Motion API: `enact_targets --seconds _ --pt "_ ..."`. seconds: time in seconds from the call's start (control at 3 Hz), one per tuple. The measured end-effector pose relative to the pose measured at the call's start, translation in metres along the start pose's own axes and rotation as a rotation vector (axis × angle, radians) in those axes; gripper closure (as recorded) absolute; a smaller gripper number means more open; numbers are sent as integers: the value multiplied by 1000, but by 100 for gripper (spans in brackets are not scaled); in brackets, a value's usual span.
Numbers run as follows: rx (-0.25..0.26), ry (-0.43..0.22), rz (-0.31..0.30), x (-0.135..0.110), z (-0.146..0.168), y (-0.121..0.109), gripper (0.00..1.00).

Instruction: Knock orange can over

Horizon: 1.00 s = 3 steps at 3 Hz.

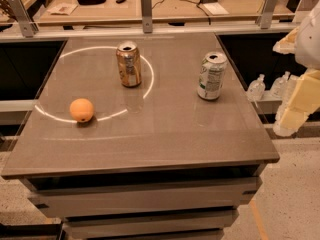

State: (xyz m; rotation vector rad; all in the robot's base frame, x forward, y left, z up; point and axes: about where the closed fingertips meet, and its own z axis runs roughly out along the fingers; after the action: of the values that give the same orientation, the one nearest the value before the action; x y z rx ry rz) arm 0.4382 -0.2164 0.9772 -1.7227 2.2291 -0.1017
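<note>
Closest on the grey table (150,149) is the round orange fruit (81,110), sitting over on the left. The gripper (294,115) hangs just off the table's right edge, well apart from everything, and it's spread wide open. Further back, a white-and-green can (211,76) stands on the right. The orange can (129,64) is upright toward the back, left of it.

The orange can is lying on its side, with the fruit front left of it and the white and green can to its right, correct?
No. In the camera view the orange can stands upright, not on its side. The fruit and the white and green can are as you said. The gripper is beyond the right edge of the table, apart from the cans.
</note>
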Motion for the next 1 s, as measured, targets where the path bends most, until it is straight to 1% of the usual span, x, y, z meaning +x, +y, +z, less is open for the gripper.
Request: enact_targets --seconds 0.33,0.67,1.0 --pt "0 0 0 0 0 0 0" --pt "-7 -84 22 -3 2 5 0" --pt "6 -265 110 14 21 6 0"
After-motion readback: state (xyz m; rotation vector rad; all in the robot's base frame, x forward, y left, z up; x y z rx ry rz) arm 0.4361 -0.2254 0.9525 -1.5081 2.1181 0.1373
